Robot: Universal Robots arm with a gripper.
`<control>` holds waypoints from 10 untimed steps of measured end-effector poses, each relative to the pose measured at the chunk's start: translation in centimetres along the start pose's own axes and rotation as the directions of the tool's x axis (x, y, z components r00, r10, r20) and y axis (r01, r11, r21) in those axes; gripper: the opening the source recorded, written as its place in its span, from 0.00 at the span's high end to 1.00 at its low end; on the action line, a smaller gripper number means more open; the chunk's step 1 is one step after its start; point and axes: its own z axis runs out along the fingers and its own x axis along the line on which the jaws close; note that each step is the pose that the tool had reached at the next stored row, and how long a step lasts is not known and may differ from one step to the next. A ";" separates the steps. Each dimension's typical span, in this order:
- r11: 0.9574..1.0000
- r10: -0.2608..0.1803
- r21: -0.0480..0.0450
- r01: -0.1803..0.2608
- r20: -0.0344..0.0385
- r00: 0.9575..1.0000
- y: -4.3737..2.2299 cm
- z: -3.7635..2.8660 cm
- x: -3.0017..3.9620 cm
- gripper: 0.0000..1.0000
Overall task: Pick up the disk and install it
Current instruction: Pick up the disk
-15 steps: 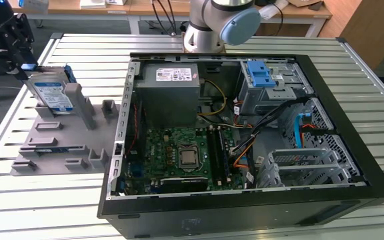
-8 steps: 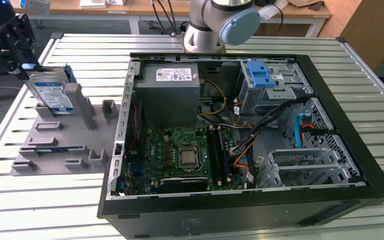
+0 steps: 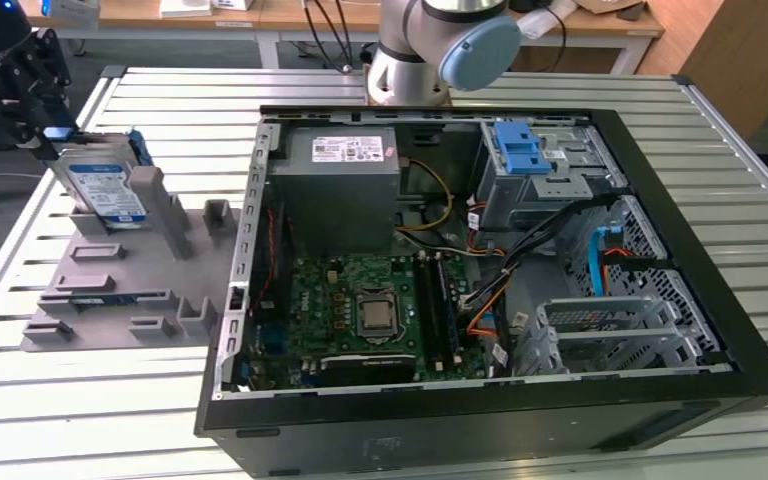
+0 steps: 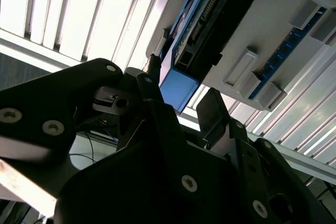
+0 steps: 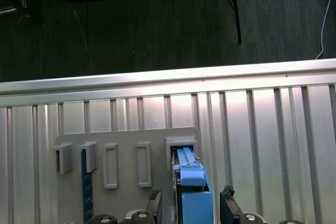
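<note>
The disk [image 3: 101,188] stands upright in a grey holder [image 3: 104,300], upper left of the exterior view, on the slatted metal tabletop [image 3: 77,410]. In the first wrist view the released pincer [image 5: 191,200] straddles it; dark floor [image 5: 157,19] lies beyond.

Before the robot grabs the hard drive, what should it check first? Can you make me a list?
1. The hard drive stands upright in the grey fixture: ok.
2. The gripper has fingers on each side of the blue rail: ok.
3. The gripper is shut on the hard drive: not ok, gaps show on both sides.
4. The computer case has its side off: ok.
5. The drive cage is free inside: cannot tell.
</note>
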 end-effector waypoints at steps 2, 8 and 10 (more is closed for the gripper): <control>1.000 0.000 0.001 0.000 0.000 1.000 0.01 0.01 0.00 0.45; 1.000 0.000 0.005 0.000 0.000 1.000 0.20 0.12 0.02 0.45; 1.000 0.000 0.005 0.000 0.000 1.000 0.21 0.17 -0.01 0.45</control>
